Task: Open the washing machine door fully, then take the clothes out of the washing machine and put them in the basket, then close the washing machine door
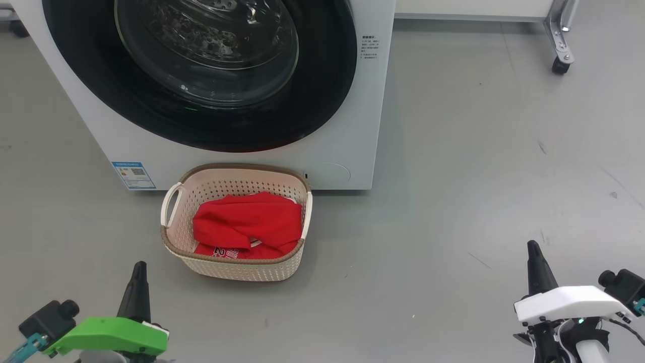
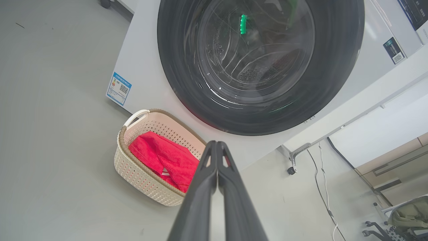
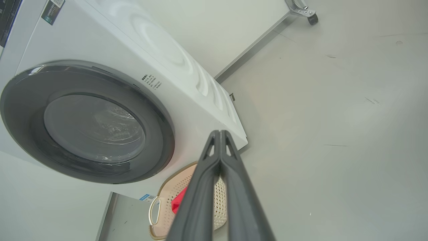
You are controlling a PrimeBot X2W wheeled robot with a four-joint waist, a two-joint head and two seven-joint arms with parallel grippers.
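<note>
Head view, and the big white washing machine (image 1: 363, 126) takes up the far left of the scene, standing on the grey floor (image 1: 478, 176). The washing machine door (image 1: 322, 91) lies flush against the machine's front, glossy black rim all the way round, with the steel drum showing through the glass bowl (the left wrist view catches a green glint in that glass). Down in front of the machine sits the basket (image 1: 242, 269), on the floor, its far rim just beside the lower white panel; whether they touch, I cannot tell. And the clothes (image 1: 247, 222) are in it: a red bundle heaped inside, white lettering peeking out at the near edge. Now the arms. The left gripper (image 1: 139, 267) is at the near left, just beside the basket's near corner and apart from it, fingers pressed tight together with nothing between them. The right gripper (image 1: 533, 249) is at the near right, well apart from the basket, fingers likewise pinched together and empty. Smaller details: a blue sticker (image 1: 133, 175) low on the machine's left corner, and a black caster wheel (image 1: 560, 65) at the far right.
</note>
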